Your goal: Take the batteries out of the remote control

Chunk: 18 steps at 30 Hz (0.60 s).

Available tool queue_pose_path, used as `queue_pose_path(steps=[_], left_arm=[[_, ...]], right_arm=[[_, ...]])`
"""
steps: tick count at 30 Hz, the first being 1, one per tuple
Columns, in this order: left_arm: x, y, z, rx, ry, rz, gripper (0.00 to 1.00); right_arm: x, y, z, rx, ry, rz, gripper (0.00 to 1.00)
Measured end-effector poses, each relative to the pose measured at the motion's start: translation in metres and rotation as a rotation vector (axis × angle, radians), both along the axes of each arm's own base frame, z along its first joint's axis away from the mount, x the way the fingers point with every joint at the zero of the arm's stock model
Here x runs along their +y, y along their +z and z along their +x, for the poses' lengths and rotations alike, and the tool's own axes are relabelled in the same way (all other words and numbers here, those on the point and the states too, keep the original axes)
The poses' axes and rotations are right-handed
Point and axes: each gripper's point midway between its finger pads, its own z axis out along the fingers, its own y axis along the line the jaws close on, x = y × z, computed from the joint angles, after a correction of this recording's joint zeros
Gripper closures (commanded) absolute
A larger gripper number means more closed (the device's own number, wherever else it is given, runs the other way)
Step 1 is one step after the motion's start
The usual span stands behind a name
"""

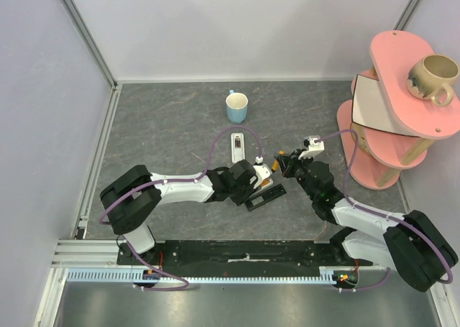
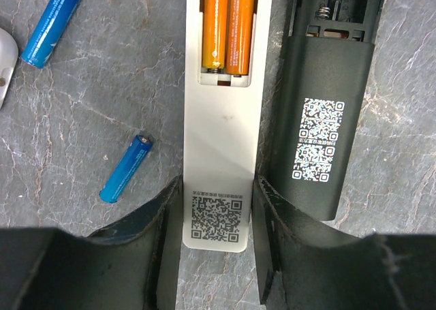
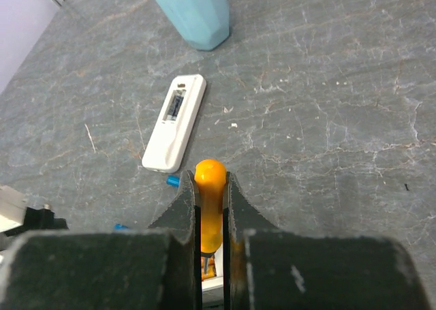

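**At the jaws: one bay bare, one loaded**

At the left gripper (image 2: 218, 187), clamped both fingers (image 2: 167, 242) against the long edges of the held white remote (image 2: 219, 140), just above its QR-coded end. Farther up that remote, in the open bay, found two orange batteries (image 2: 216, 24) seated side by side, not yet lifted out. Just beside it on the right, saw the black remote (image 2: 327, 119), bay bare down to its spring as far as the frame reached. Off to the left, on the table (image 2: 82, 119), counted two blue batteries (image 2: 126, 168) lying loose and well apart.

At the right gripper (image 3: 210, 187), pinched shut on an orange round-topped piece (image 3: 210, 174), upright between the jaws; could not tell whether cell or tool. Beyond it, noted the far white remote (image 3: 175, 122) flat on the table, bay uncovered, and past that the blue cup (image 3: 194, 13).

Judged the task partly done: black remote apparently unloaded, blue cells out on the table, orange pair left to remove from the held remote. Could not read the far remote's bay, too small in every view.

From the left wrist alone, got the seated orange pair and the bare black bay. From the right wrist alone, got the pinched orange piece close up. From the top view alone, took in both grippers meeting over the two near remotes at mid-table, plus the pink shelf (image 1: 402, 61) and its mug (image 1: 433, 77) at the right edge, absent from both wrist views.
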Motion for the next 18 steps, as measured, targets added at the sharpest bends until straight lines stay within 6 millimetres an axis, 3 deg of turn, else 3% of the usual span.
queue_pose_path(steps=[4,18], left_arm=[[-0.0002,0.0001,0.0002,0.000,0.000,0.000,0.67],[-0.0004,-0.0003,0.0002,0.002,0.000,0.003,0.67]], right_arm=[[0.0029,-0.0121,0.0019,0.030,0.005,-0.009,1.00],[-0.0042,-0.0107,0.0038,0.030,-0.032,-0.024,1.00]])
